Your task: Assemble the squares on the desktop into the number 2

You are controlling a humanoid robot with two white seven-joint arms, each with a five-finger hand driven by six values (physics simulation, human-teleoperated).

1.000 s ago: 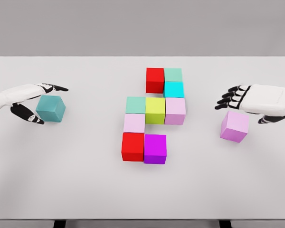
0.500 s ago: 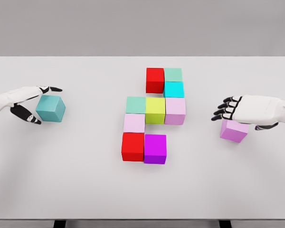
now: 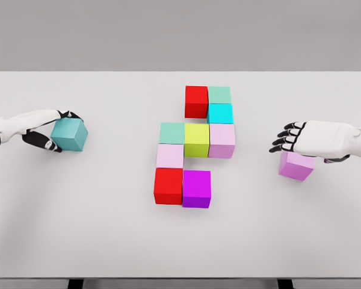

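A teal cube [image 3: 71, 135] sits at the table's left side, and my left hand [image 3: 62, 130] is curled round it, thumb at its near side and fingers over its far top edge. At the right, a violet cube [image 3: 296, 166] lies under my right hand [image 3: 307, 149], whose palm hovers over its far part with the black fingertips [image 3: 281, 139] spread out past the cube's left edge. In the middle stand several joined cubes: red [image 3: 196, 101], mint [image 3: 219, 94], cyan [image 3: 220, 113], pale pink [image 3: 222, 140], yellow-green [image 3: 197, 139], mint [image 3: 172, 133], pale pink [image 3: 169, 156], red [image 3: 168, 185], magenta [image 3: 197, 188].
The white table [image 3: 108, 235] spans the whole view, with its front edge near the bottom and a grey wall behind it. Wide bare stretches separate the middle group from each hand.
My left hand has closed round the teal cube and nudged it slightly right. My right hand moved in over the violet cube, then held still.
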